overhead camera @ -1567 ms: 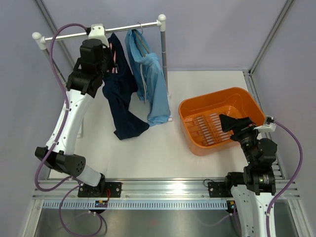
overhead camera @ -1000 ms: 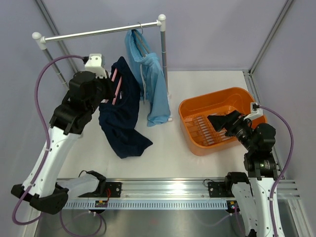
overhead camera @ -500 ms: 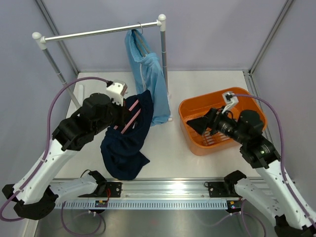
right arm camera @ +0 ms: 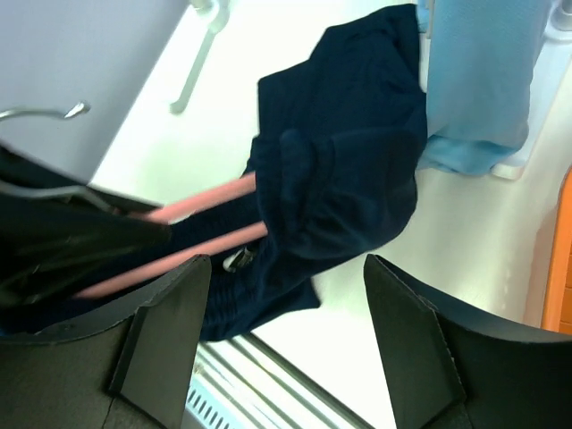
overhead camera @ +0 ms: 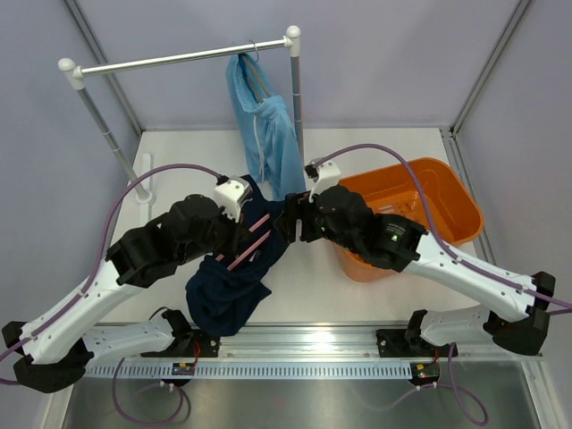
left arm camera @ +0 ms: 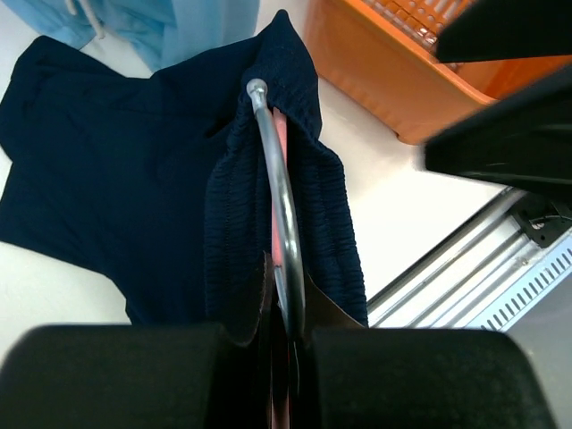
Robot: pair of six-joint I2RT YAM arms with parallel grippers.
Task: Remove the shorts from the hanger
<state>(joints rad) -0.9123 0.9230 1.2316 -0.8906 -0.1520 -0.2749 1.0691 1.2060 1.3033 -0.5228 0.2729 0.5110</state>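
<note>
— Since half a second back, my right arm has swung off the orange basket (overhead camera: 451, 192) at the right edge and in toward the middle of the bench (overhead camera: 357, 299). My left arm has brought the navy shorts (overhead camera: 228, 281) down toward the near edge.

— What's holding what?

— My left gripper (left arm camera: 284, 313) is clenched on the hanger (left arm camera: 275, 179), with steel wire and pink bar both running in between its fingers. That keeps the frame fixed so the cloth can be pulled against it. My right gripper (right arm camera: 286, 268) is spread wide and holds nothing. It faces the bunched waistband, close by, which I take as lining up for the grab.

— And the garment itself?

— It's limp, dark cloth. The waistband is ribbed and gathered, still threaded over the pink bars. The legs sag and appear to rest on the white bench, left of centre by the near edge. I'd judge that elastic will stretch before it slides, so the pull should run along the bars.

— The other pair?

— The sky-blue shorts (overhead camera: 268, 143) hang from the rail (overhead camera: 170, 61) by the far edge, smooth, draping and untouched.
</note>
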